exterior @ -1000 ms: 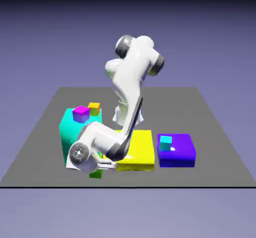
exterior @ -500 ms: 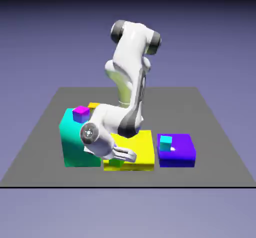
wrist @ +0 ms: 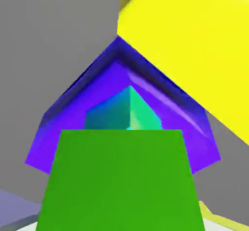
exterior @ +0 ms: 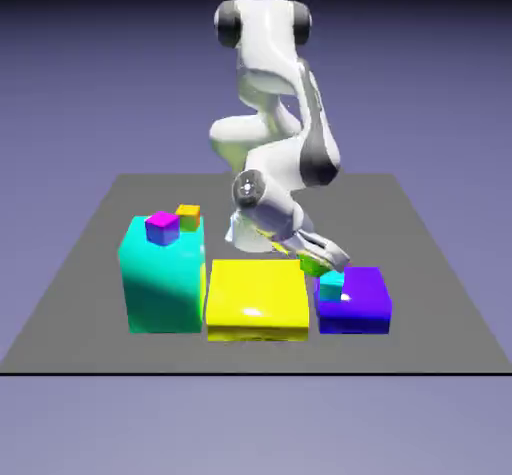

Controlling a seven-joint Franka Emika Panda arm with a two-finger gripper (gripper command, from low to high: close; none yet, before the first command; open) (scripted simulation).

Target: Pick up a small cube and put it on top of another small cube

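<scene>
The gripper (exterior: 325, 261) pinched the green cube (wrist: 120, 181), which partly hid the cyan cube (exterior: 331, 285) on the blue block in the hand view.

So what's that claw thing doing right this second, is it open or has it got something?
Gripper: closed, holding the small green cube between its fingers.

green cube (wrist: 120, 181): large, in front | cyan cube (wrist: 109, 114): partly hidden behind it, on the purple-blue block (wrist: 68, 137), inside its edges
</scene>
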